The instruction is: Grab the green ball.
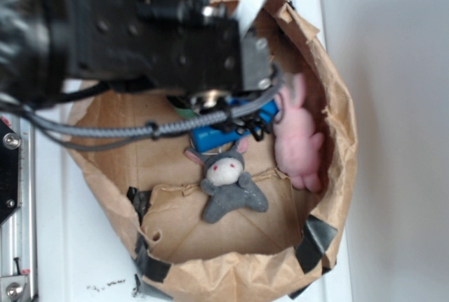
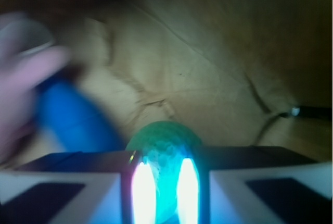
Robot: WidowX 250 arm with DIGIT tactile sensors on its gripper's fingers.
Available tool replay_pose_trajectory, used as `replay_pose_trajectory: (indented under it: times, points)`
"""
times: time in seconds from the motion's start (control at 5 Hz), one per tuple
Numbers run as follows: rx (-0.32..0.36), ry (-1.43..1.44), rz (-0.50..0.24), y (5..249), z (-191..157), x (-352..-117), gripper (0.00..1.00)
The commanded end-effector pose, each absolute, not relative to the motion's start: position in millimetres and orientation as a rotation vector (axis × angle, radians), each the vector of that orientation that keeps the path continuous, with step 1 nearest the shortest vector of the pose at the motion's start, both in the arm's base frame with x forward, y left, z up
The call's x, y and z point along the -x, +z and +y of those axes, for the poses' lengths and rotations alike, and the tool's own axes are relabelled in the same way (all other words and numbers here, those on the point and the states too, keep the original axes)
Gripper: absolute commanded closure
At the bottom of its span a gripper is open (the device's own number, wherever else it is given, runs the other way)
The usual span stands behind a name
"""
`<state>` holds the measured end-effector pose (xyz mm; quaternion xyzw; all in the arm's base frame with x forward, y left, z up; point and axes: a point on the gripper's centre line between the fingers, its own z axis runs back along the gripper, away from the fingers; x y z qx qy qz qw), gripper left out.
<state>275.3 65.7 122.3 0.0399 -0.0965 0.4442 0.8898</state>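
Observation:
The green ball [image 2: 164,139] is small, round and dimpled, and it sits between my two fingers at the bottom of the wrist view. My gripper [image 2: 164,185] is shut on it, with the lit pads [image 2: 143,190] pressed against both of its sides. In the exterior view the black arm [image 1: 140,28] reaches down into the brown paper bag [image 1: 340,140]. It hides the fingers there, and only a sliver of the ball's green [image 1: 184,112] shows under the wrist.
A blue cylinder [image 1: 214,135] lies just beside the ball, seen as the blue cylinder [image 2: 73,117] left of the fingers. A pink plush rabbit [image 1: 298,140] leans on the bag's right wall. A grey plush bunny [image 1: 228,184] lies in the middle. Black tape [image 1: 316,242] patches the rim.

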Motion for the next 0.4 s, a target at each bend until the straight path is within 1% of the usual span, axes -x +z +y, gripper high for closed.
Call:
replay_pose_trajectory:
  times: [0.0, 0.2]
  points:
    - [0.031, 0.775, -0.197, 204, 63, -270, 1.00]
    - [0.092, 0.773, -0.240, 216, 60, -259, 1.00]
